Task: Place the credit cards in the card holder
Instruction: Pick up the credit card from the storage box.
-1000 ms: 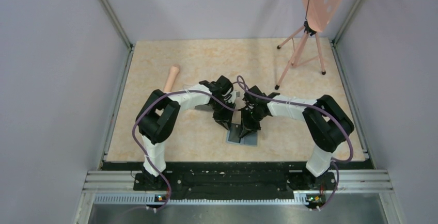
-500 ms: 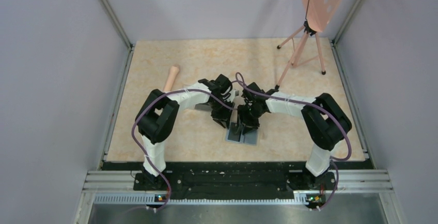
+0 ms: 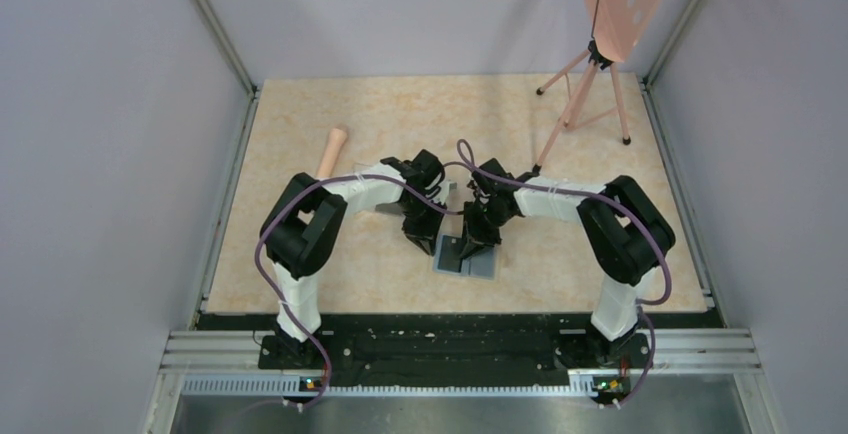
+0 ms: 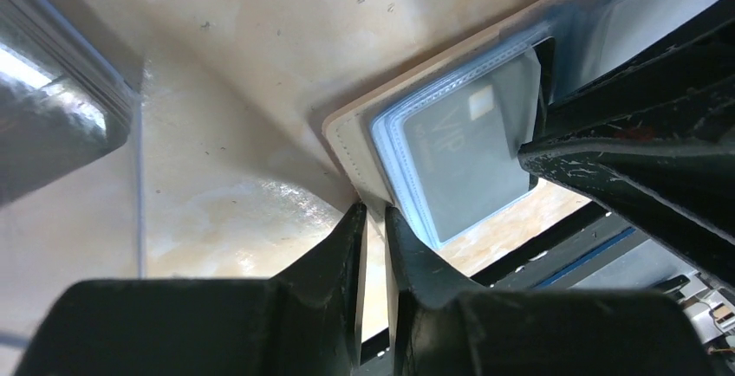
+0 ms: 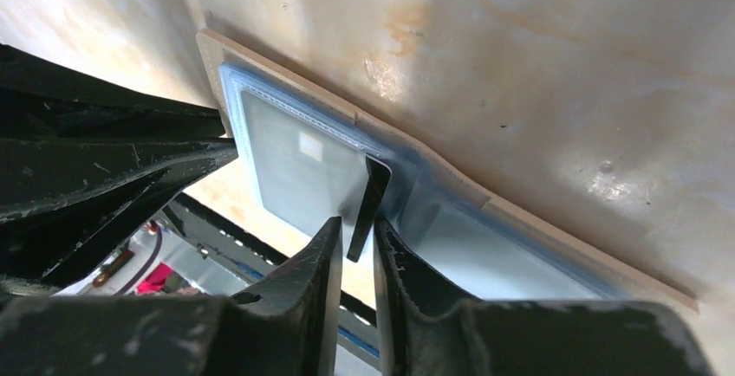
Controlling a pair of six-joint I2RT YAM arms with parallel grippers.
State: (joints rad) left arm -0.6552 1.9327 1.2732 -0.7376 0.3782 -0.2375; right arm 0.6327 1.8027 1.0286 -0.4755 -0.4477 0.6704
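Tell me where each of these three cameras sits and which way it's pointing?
Top external: high above the near edge of the table, looking down; both arms show whole.
Left wrist: on the left arm, looking past the left end effector at the open card holder.
Right wrist: on the right arm, looking past the right end effector, which is at the exposed end of a mostly sleeved black card, at the card holder.
Both wrist views show the same card holder from opposite sides.

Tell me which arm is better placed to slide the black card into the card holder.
Right. The right jaws are at the exposed end of the black card, already mostly sleeved in the open card holder. The left jaws sit at the holder's edge, cardless.
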